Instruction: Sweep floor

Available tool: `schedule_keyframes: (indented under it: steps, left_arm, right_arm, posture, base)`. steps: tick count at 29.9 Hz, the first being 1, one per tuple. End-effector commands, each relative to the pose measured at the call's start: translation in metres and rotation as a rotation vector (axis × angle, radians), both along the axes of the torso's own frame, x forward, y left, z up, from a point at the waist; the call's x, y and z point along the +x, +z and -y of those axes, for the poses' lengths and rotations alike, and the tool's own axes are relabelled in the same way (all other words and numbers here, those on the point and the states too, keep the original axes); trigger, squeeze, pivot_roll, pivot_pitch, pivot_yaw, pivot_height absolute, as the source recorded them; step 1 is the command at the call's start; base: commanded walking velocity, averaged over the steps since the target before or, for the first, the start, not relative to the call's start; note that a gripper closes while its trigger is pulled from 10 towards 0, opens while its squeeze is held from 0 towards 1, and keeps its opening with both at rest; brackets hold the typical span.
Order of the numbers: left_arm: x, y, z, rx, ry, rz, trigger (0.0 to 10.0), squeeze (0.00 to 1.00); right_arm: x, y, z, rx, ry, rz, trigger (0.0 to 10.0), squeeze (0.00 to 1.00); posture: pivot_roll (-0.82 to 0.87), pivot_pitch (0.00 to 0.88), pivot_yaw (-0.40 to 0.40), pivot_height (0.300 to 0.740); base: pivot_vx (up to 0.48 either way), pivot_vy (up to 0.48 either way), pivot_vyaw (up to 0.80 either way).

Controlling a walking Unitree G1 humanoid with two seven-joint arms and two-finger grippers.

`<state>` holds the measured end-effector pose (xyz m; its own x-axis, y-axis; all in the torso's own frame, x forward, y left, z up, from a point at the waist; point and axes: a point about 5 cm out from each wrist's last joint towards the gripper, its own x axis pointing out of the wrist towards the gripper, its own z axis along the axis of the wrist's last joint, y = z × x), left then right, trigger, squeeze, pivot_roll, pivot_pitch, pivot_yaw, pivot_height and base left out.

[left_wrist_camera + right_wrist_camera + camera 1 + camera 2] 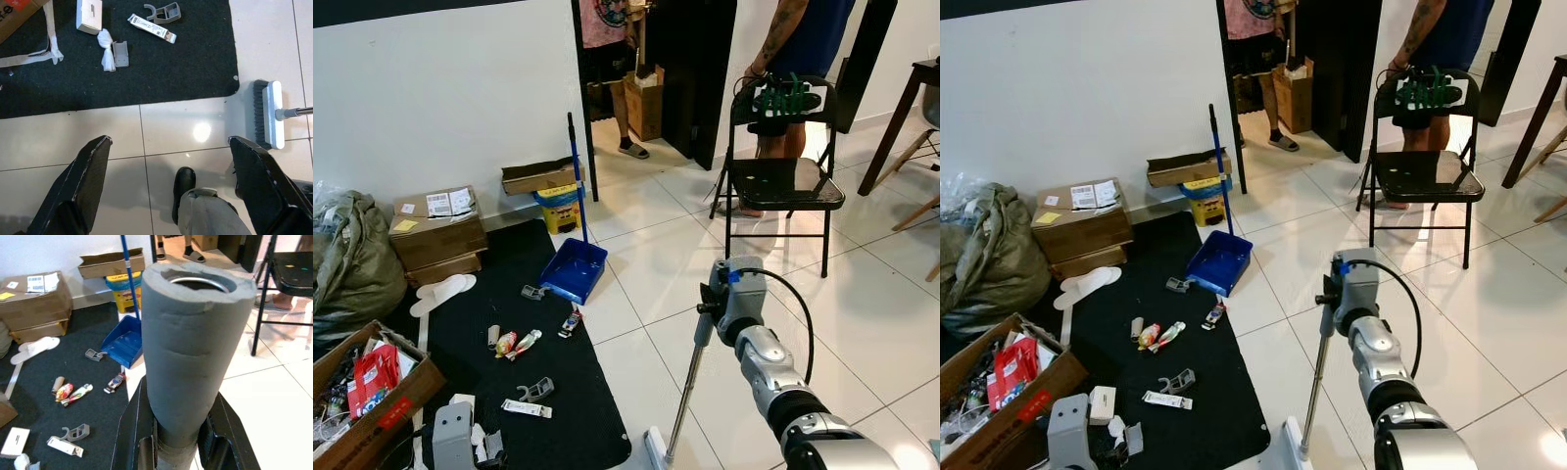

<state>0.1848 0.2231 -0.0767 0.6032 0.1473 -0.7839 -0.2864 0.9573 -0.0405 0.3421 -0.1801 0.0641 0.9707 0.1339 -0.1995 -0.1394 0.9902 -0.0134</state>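
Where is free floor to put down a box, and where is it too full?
Free: the white tiles between the blue dustpan and the folding chair. Crowded: the black mat, strewn with litter, and the cardboard boxes along the wall.

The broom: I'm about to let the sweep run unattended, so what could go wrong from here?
1. The broom head sits on tile just off the black mat; its bristles may catch the mat's edge.
2. Only the right gripper holds the foam grip; the left gripper is open, so control may be weak.
3. The dustpan lies beyond the scattered litter, so some may be pushed past it.
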Motion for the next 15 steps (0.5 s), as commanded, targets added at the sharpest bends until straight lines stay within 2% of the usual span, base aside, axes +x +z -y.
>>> schedule_keyframes:
  steps: [1,14,15]
  left_arm:
    - [-0.006,-0.003,-0.002,0.005,0.004,-0.024,10.0,0.00]
    - [-0.008,-0.005,0.002,-0.003,-0.021,-0.035,10.0,0.00]
    - [-0.007,-0.005,0.004,-0.006,-0.029,-0.036,10.0,0.00]
  right_arm:
    - [-0.001,-0.003,-0.005,0.006,0.014,0.000,10.0,0.00]
    - [0.001,0.002,-0.015,-0.017,0.080,0.025,10.0,0.00]
    - [0.002,0.004,-0.016,-0.016,0.102,0.038,10.0,0.00]
  posture:
    - [-0.09,0.000,0.045,0.740]
    - [-0.10,0.000,0.026,0.740]
    - [-0.10,0.000,0.024,0.740]
  base:
    - [0.000,0.000,0.00]
    - [0.000,0.000,0.00]
    - [0.000,0.000,0.54]
